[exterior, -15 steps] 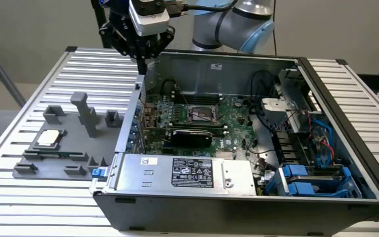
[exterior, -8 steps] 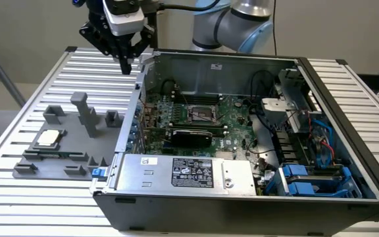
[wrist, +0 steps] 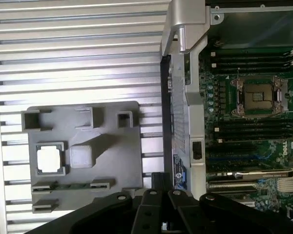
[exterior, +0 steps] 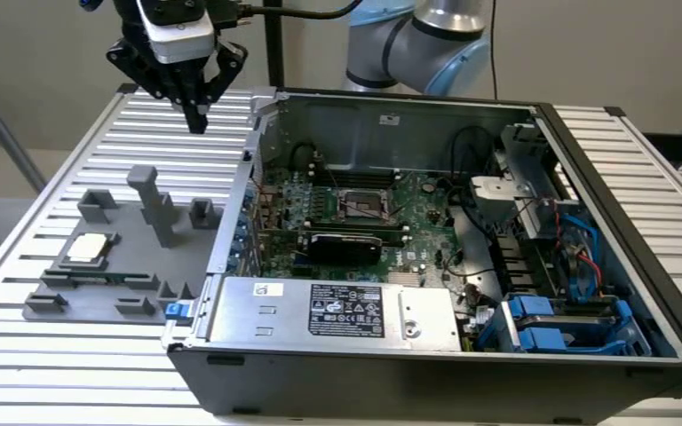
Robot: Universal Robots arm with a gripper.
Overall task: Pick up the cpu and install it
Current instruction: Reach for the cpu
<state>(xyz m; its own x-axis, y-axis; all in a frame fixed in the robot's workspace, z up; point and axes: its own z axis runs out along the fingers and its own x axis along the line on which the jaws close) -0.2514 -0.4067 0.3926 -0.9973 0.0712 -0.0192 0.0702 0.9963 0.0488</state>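
Pincer (exterior: pixel 195 120) clenched to a point, fingertips together, nothing gripped; hung high over the slatted table (exterior: pixel 68 142), just past the edge of the grey fixture plate (exterior: pixel 122 271) farthest from the exterior camera, well clear of the plate surface. Same pincer (wrist: pixel 161 181) seen from the wrist view as dark linkages and a black tip, looking straight down on the plate (wrist: pixel 119 163). Cpu (exterior: pixel 90 248) lying flat in a shallow square nest on the plate, toward the plate's side at the exterior view's left, silvery top up, untouched; in the wrist view cpu (wrist: pixel 50 158) just beside a tall grey post (wrist: pixel 83 156) rising from the plate's middle. Smaller grey blocks dotted round the plate's edges. Open computer case (exterior: pixel 436 377) right alongside the plate, on the exterior view's right. Green motherboard (exterior: pixel 418 200) inside the case, with dark metal-framed socket (exterior: pixel 359 206) well apart from the plate; socket (wrist: pixel 257 96) also plain from the wrist.
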